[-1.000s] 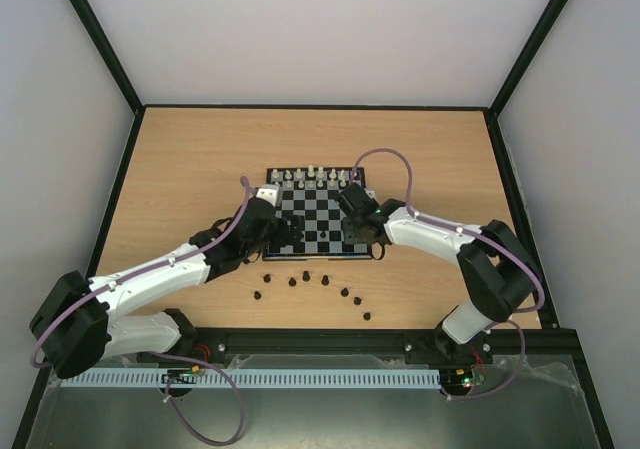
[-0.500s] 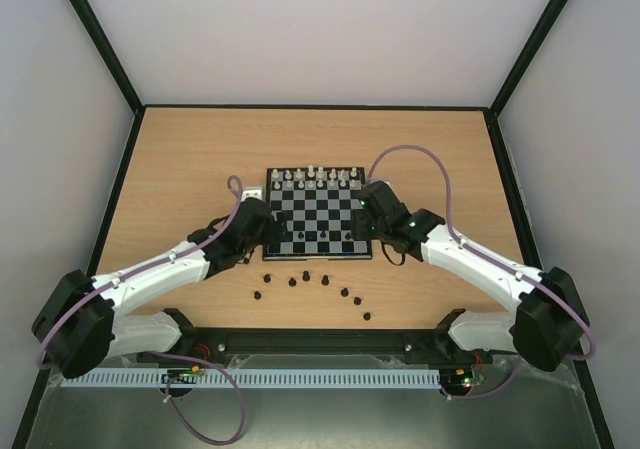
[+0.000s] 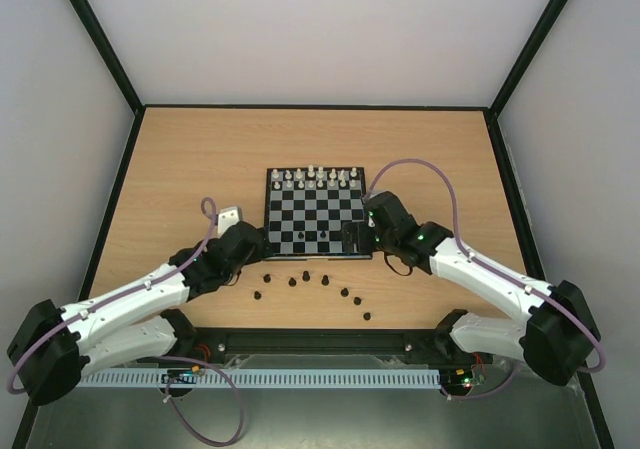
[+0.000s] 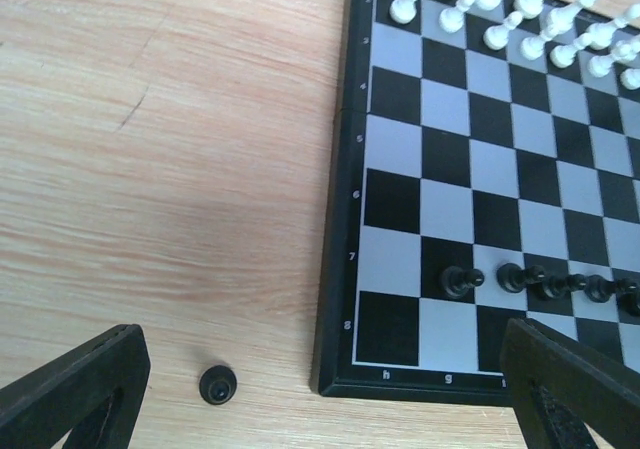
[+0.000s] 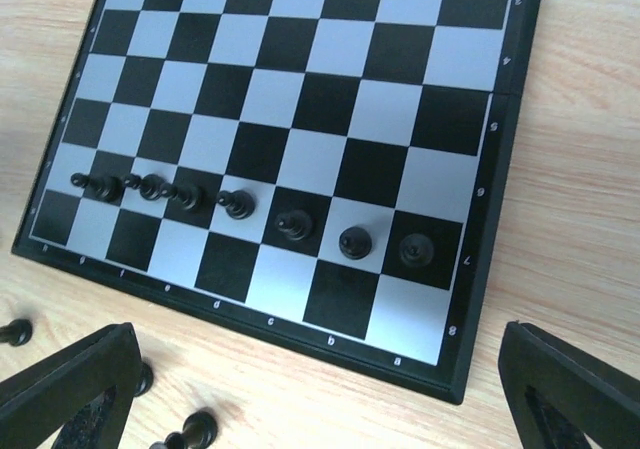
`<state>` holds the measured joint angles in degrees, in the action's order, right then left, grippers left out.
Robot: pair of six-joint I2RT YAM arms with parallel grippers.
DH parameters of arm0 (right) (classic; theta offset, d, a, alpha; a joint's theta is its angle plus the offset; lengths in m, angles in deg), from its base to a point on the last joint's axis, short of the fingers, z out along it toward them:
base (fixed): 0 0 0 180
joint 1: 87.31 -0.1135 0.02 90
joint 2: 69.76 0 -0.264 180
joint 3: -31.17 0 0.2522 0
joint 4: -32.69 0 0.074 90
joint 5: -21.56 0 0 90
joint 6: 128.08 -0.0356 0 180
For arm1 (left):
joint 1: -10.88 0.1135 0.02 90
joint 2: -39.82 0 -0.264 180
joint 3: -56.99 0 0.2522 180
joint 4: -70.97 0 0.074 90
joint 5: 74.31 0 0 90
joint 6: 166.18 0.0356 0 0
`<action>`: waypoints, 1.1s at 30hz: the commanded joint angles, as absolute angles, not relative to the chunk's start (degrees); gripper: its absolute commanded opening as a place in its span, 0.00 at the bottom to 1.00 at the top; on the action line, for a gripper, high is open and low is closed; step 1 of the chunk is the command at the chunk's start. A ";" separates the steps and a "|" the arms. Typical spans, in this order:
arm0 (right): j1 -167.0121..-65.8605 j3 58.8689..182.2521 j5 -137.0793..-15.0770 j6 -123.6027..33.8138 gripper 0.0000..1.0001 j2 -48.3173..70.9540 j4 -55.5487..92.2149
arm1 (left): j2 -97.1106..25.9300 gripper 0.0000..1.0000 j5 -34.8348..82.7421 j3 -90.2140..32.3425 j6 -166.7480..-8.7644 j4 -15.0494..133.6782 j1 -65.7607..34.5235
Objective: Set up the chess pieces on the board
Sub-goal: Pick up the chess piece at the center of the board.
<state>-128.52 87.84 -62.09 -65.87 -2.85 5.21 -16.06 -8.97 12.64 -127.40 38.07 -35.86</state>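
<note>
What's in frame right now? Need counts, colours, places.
board: one, black and grey checks, mid-table
white pieces: two rows, too small to count, board's far edge
black pawns: seven, one row, second from the board's near edge
loose black pieces: about eight, on the table in an arc before the board
table: one, light wood
cables: two, purple, one per arm
arms: two, white with black joints, reaching from the near edge
left tool: open, empty, by the board's near left corner
right tool: open, empty, by the board's near right corner
</note>
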 commanded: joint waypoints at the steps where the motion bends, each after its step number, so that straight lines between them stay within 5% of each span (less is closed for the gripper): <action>1: -128.24 85.86 -66.00 -65.68 0.99 -5.59 6.53 | -17.76 0.99 -11.25 14.62 -132.60 35.21 -36.75; 33: -128.23 83.75 -67.92 -65.68 0.99 -3.25 9.35 | -19.49 0.99 -11.92 21.35 -137.20 34.78 -39.84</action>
